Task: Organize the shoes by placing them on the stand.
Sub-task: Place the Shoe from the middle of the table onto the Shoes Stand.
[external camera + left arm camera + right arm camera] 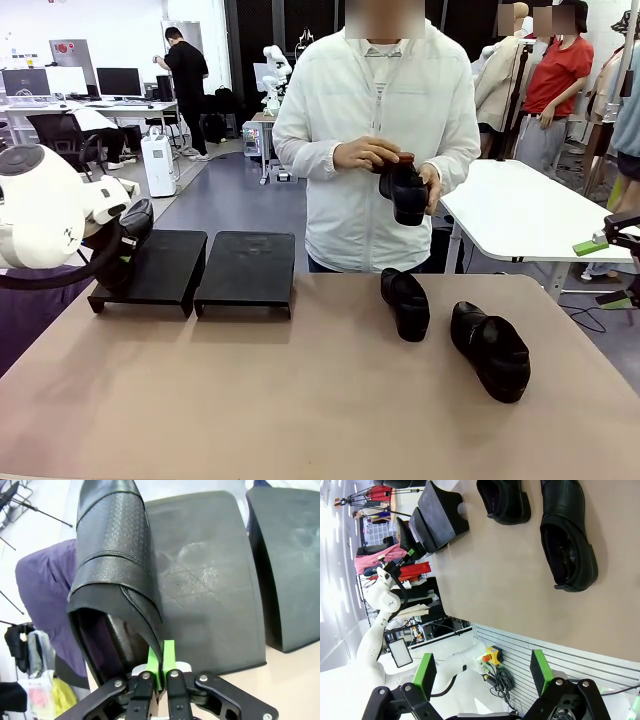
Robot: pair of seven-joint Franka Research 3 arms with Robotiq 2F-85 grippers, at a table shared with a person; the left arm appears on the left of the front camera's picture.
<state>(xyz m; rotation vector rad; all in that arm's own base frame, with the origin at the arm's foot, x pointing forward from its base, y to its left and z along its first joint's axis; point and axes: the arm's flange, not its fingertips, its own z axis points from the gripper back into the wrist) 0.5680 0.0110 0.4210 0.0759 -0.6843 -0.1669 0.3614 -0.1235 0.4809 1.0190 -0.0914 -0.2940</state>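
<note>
My left gripper is shut on the heel rim of a black shoe, toe pointing away, held over the left edge of the stand's left tray. From the front, that shoe hangs over the left end of the left tray, and the right tray is bare. Two more shoes lie on the table at the right. A person across the table holds another shoe in both hands. My right gripper is open, up beyond the table's right edge, looking down on the two lying shoes.
The tan table is bare in front of the stand and across its middle. A white table stands behind at the right. Other people and desks are farther back in the room.
</note>
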